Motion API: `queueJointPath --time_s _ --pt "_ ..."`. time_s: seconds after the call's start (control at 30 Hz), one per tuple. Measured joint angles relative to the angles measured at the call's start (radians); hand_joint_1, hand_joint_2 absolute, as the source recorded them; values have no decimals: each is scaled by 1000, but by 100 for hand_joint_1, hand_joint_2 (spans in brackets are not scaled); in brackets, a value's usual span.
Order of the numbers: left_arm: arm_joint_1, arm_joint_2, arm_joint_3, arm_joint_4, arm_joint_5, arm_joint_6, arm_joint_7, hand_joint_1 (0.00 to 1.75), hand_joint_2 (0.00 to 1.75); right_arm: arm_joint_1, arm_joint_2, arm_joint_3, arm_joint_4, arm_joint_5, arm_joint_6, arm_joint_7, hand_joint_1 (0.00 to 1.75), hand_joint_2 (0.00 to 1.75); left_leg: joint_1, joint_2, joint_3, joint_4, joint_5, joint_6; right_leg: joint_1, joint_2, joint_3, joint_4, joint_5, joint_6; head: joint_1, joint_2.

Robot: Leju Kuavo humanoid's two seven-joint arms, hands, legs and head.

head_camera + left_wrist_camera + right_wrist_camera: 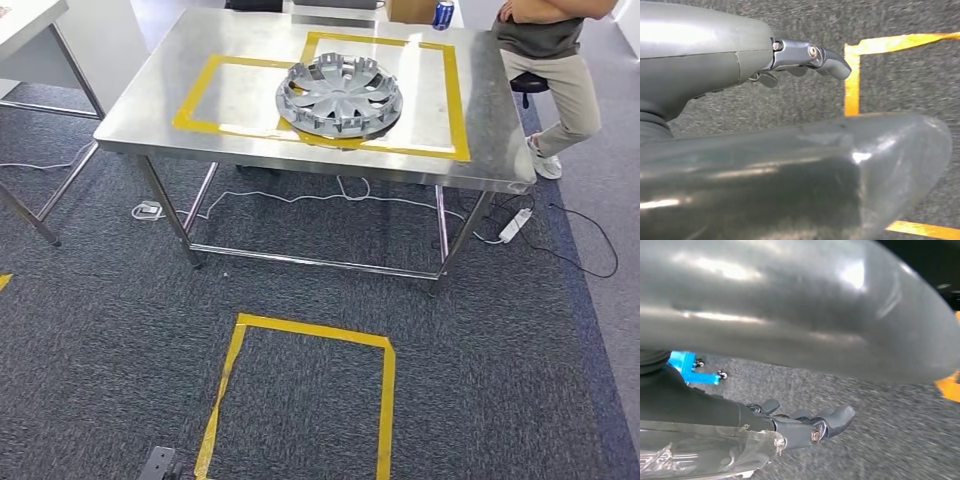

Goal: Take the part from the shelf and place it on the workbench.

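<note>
Steel workbench (pixel 151 90) carries one hubcap part (pixel 339 95); left robot hand (pixel 810 57) and right robot hand (pixel 817 425) apparently empty, fingers loosely extended.

The seated person (pixel 555 60) is cut off above the chest.

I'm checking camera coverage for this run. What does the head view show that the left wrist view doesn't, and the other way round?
The head view alone shows the hubcap lying on the steel workbench across its yellow tape outlines, a blue can at the far edge, and a seated person. The left wrist view alone shows the left robot hand hanging empty above the floor. Both show grey carpet and the yellow tape square on it.
</note>
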Motion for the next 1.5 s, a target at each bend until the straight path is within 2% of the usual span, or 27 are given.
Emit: queueJointPath --time_s 0.03,0.1,0.17,0.23,0.27,0.33,0.4,0.43,0.47,0.5,0.57,0.63,0.67,0.73,0.8,0.9,0.93,1.0,1.03,1.07,1.13,1.17,1.27,1.3,1.37,1.43,1.5 --pt "0 0 -1 0 0 0 -1 0 0 -1 0 0 0 0 0 0 0 0 -1 0 -14 1 12 -2 1 0 55 -58 22 -5 0 0" --pt "-1 0 -3 0 0 0 -2 0 0 -6 0 0 0 0 0 -2 0 0 -3 -1 -35 4 35 -10 6 1 181 -225 13 -14 -1 0" --pt "-1 -1 -3 0 0 0 -3 0 0 -10 0 0 0 0 1 -3 0 0 -2 0 -44 3 57 -20 11 2 235 -320 -15 -18 -1 0" --pt "1 0 -3 0 0 0 -3 0 0 -8 1 0 0 0 1 -3 0 0 1 0 -52 4 66 -31 12 1 218 -325 -2 -30 1 0" --pt "2 0 -3 0 0 0 -3 0 0 -8 1 0 1 0 1 -2 0 0 2 -1 -59 16 45 -37 11 0 206 -324 9 -39 1 0" --pt "5 0 -3 0 0 0 -3 0 0 -7 2 0 1 0 1 -2 0 0 3 -2 -86 96 -55 -47 8 -3 178 -324 36 -54 -2 0" --pt "4 0 -3 0 0 -1 -3 0 0 -7 2 0 1 1 1 -1 0 0 4 -2 -113 228 -145 -53 8 -3 147 -322 63 -57 -6 0" --pt "3 -1 -3 0 -1 -1 -2 0 0 -7 2 0 1 4 1 0 0 0 4 -2 -117 279 -152 -55 8 -3 130 -320 77 -56 -5 0" --pt "3 0 -3 0 -1 -1 -1 0 0 -7 2 0 1 8 1 1 0 0 4 -2 -108 304 -135 -56 8 -4 110 -315 89 -54 -6 0" --pt "2 0 -3 0 -1 -1 4 0 0 -7 2 0 1 12 1 4 0 0 6 -2 -83 297 -104 -57 8 -4 89 -309 101 -52 -6 0" --pt "0 0 -3 0 0 0 18 0 0 -7 3 0 1 19 2 7 0 0 8 -2 15 190 -67 -57 8 -3 53 -294 120 -45 -6 0" --pt "-5 -1 -3 0 2 -1 32 0 0 -9 3 1 1 25 2 7 0 0 8 -4 110 50 -94 -48 11 -2 28 -281 139 -35 -6 0" --pt "-8 -1 -3 0 4 -2 37 0 0 -9 3 1 1 27 2 7 0 0 6 -4 131 10 -108 -40 11 -3 20 -279 150 -29 -6 0" --pt "-7 -2 -3 0 7 -4 47 0 0 -6 3 3 1 30 3 6 0 0 3 -3 120 -3 -101 -20 8 -2 11 -280 168 -17 -6 0" --pt "-4 -3 -3 0 7 3 61 0 0 -1 3 6 1 36 6 6 0 0 4 0 100 -3 -83 -3 4 0 -6 -247 124 -6 -2 0" --pt "-4 -1 -2 0 19 32 80 0 0 0 3 11 1 46 7 -5 0 0 4 3 60 -3 -51 8 1 0 -54 -70 -14 6 6 0" --pt "-4 -1 -1 0 28 32 79 0 0 -1 3 14 1 49 6 -10 0 0 4 7 45 -3 -39 8 1 0 -62 -13 -29 8 6 0" --pt "-3 -1 1 0 40 21 69 0 0 -2 4 17 1 52 2 -16 0 0 3 17 18 -1 -17 5 1 -1 -37 18 10 8 6 0" --pt "-3 -2 1 0 40 17 67 0 0 -2 4 17 1 52 -1 -16 0 0 3 23 7 1 -8 3 1 -5 3 -20 42 6 6 0" --pt "-3 -4 1 0 37 17 69 0 0 -2 4 18 1 50 -4 -18 0 0 2 28 -2 3 0 -1 2 -18 58 -90 54 4 6 0" --pt "-2 -7 1 0 27 18 87 0 0 -6 4 18 1 43 -8 -29 0 0 0 40 -10 7 11 -11 8 -45 164 -245 31 -5 5 0" --pt "-2 -8 1 0 22 19 98 0 0 -7 3 18 1 40 -10 -37 0 0 -1 47 -10 8 16 -17 12 -53 189 -291 12 -12 5 0" --pt "-4 -9 1 0 19 24 121 0 0 -3 3 17 1 41 -9 -35 0 0 3 57 -13 14 15 -36 14 -34 183 -309 15 -39 8 0" --pt "-4 -9 1 0 22 26 126 0 0 -1 2 17 1 44 -7 -27 0 0 4 46 -22 36 -8 -42 12 -27 177 -310 23 -47 6 0" --pt "-2 -7 3 0 29 28 136 0 0 1 1 17 1 50 -5 -16 0 0 5 16 -64 144 -92 -51 11 -11 162 -311 40 -59 2 0" --pt "0 -5 6 0 34 27 145 0 0 2 1 18 1 54 -5 -14 0 0 6 5 -110 274 -158 -53 13 9 145 -309 55 -63 1 0" --pt "0 -1 8 0 36 27 150 0 0 5 1 18 1 57 -5 -13 0 0 5 2 -102 292 -146 -51 13 31 132 -307 65 -60 1 0"
